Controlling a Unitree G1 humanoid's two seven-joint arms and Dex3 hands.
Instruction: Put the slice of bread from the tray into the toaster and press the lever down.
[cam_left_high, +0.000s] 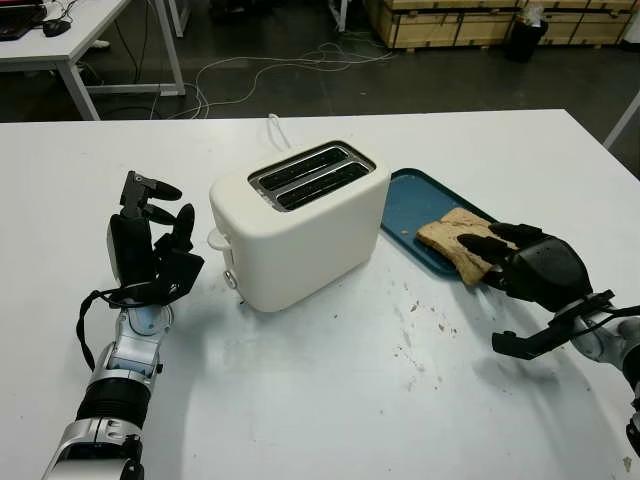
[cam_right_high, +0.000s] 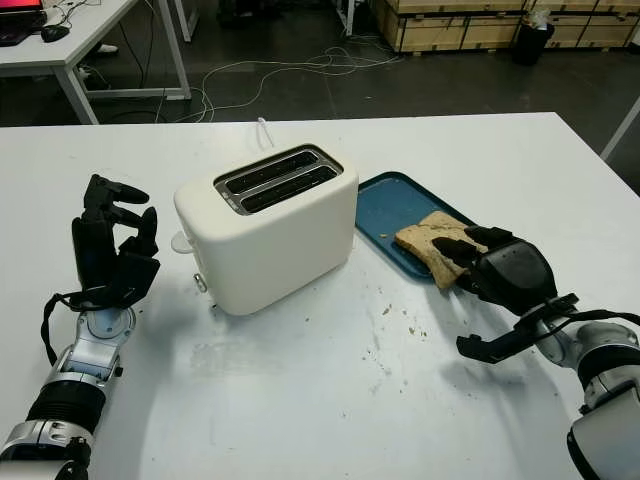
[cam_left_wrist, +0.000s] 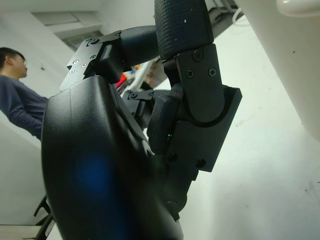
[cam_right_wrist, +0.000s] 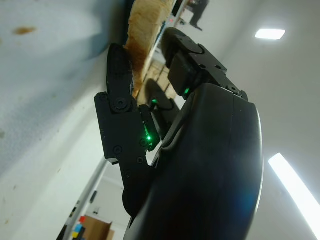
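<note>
The slice of bread (cam_left_high: 455, 240) lies at the near right end of the blue tray (cam_left_high: 410, 205), overhanging its edge. The right hand (cam_left_high: 520, 262) is on it, fingers (cam_left_high: 490, 245) laid over the slice's top (whether it is truly gripped, I cannot tell). The white toaster (cam_left_high: 300, 225) stands just left of the tray on the desk (cam_left_high: 330, 400), both slots empty. The left hand (cam_left_high: 150, 240) is raised beside the toaster, fingers curled on nothing.

Bread slice (cam_left_high: 452, 240) on tray (cam_left_high: 412, 205) (blue), beside white toaster (cam_left_high: 300, 222)
</note>
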